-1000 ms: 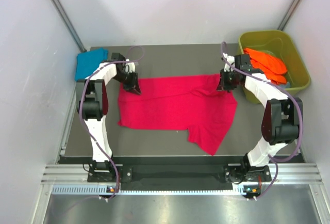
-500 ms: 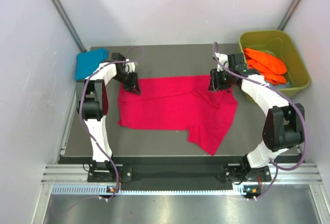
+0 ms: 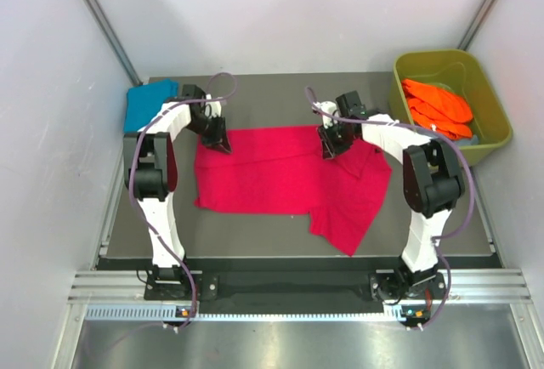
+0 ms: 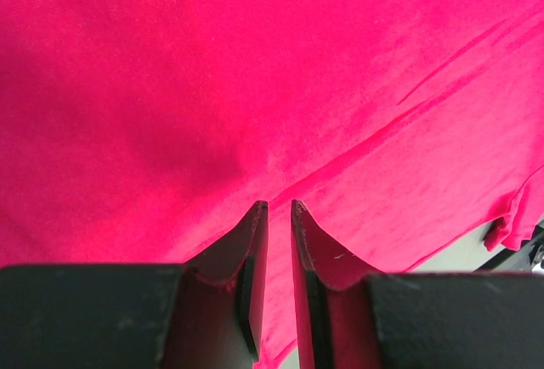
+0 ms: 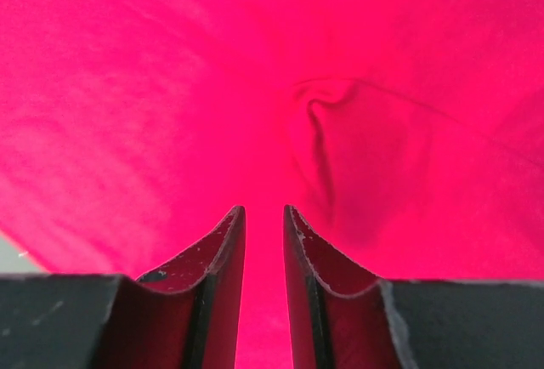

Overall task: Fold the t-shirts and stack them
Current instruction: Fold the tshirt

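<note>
The crimson-pink t-shirt [image 3: 280,178] lies spread across the middle of the dark table, with a flap hanging toward the front right. My left gripper [image 3: 218,144] is at its far left corner, jaws nearly closed and empty above the pink cloth. My right gripper [image 3: 330,148] is over the shirt's far edge right of centre, jaws part open above the pink cloth [image 5: 263,210]. The cloth there is folded over and wrinkled [image 5: 327,131]. A folded teal-blue t-shirt [image 3: 146,104] lies at the far left corner. Orange t-shirts [image 3: 438,105] lie in the tub.
The olive-green plastic tub [image 3: 493,144] stands at the far right edge of the table. White walls enclose the table on the left, back and right. Bare table [image 3: 272,101] shows behind the pink shirt and in front of it.
My right gripper has moved left along the shirt's far edge. My left gripper has stayed in place.
</note>
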`<action>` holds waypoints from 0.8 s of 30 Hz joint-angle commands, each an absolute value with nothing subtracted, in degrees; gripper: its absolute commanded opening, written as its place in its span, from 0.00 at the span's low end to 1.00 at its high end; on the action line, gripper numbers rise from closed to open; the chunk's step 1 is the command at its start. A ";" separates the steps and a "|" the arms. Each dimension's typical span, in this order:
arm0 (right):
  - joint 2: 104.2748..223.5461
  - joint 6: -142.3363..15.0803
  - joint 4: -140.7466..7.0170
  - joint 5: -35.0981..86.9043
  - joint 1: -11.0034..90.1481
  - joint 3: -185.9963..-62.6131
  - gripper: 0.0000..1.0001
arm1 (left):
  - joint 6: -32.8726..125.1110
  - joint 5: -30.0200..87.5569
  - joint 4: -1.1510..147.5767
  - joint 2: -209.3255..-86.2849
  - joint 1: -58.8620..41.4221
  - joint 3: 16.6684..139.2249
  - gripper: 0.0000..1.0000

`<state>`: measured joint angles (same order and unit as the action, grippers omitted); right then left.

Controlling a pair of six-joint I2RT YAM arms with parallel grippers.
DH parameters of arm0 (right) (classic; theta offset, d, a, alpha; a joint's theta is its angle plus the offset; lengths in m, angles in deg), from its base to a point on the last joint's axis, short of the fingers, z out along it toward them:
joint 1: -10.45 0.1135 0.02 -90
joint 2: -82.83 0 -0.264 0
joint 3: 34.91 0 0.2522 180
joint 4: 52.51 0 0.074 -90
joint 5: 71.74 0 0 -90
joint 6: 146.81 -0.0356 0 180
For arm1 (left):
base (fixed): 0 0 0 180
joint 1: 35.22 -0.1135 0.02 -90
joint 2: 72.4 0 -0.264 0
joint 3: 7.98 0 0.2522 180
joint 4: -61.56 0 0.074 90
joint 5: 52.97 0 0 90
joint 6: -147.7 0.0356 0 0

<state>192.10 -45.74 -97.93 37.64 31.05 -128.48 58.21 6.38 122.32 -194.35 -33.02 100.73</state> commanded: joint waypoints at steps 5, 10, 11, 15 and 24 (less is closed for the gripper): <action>194.54 -42.93 -97.30 34.52 31.89 -133.49 0.24 | 58.05 6.62 121.81 -190.17 -33.37 100.00 0.22; 196.21 -43.02 -96.86 33.64 32.42 -134.10 0.26 | 57.87 6.53 121.72 -190.87 -33.29 100.52 0.21; 196.99 -43.01 -97.03 33.47 32.59 -134.36 0.26 | 57.87 6.62 121.72 -190.96 -33.29 100.70 0.21; 198.49 -42.49 -97.38 33.03 32.86 -135.68 0.27 | 58.05 6.79 121.90 -191.31 -33.37 101.14 0.21; 200.43 -41.87 -97.74 30.57 33.03 -137.00 0.26 | 58.05 7.32 121.90 -191.32 -33.37 101.23 0.21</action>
<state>200.34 -43.01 -98.48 32.11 32.09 -134.32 57.84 7.14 122.10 -193.41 -33.02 100.47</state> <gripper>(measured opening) 0.264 0.208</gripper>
